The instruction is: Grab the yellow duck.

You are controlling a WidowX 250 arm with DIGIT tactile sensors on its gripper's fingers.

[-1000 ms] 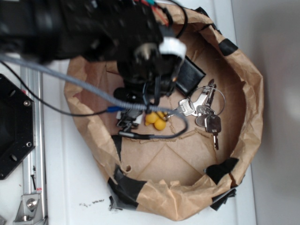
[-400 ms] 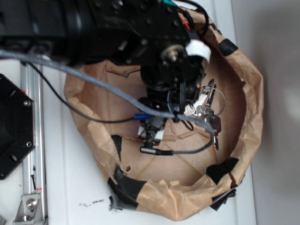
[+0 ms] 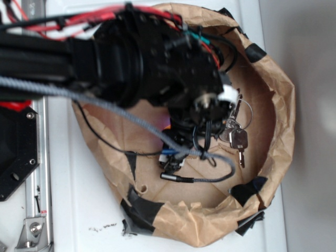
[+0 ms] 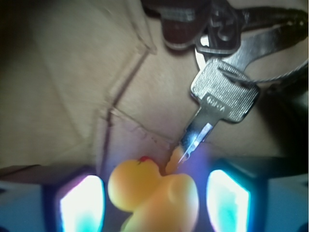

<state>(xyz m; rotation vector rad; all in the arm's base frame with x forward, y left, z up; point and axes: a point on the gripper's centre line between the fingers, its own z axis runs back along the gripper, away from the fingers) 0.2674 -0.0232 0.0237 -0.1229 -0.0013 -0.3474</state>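
Wrist view: the yellow duck [image 4: 154,195] sits at the bottom centre of the frame, directly between the two gripper fingers [image 4: 81,205], which show as glowing bluish-white pads on either side. The gripper [image 4: 154,203] is spread wide; a gap shows between each pad and the duck, so no contact on either side. A small red-orange spot, the beak, shows at the top of the duck's head. The duck rests on the brown paper floor [image 4: 63,82], which is creased and has torn flaps. Just above and to the right of the duck lies a bunch of keys [image 4: 224,94]; the tip of the nearest silver key points down at the duck and appears to touch or nearly touch its upper edge, cannot tell which. More keys and a ring sit at the top of the frame, partly in shadow. Exterior view: the black arm [image 3: 142,63] with red and grey cables reaches from the left over a crumpled brown paper bag [image 3: 278,121] shaped into a bowl and patched with black tape, standing on a white table [image 3: 84,210]. The arm's wrist hides the duck almost completely here. The keys [image 3: 237,137] show just right of the wrist, inside the bag.
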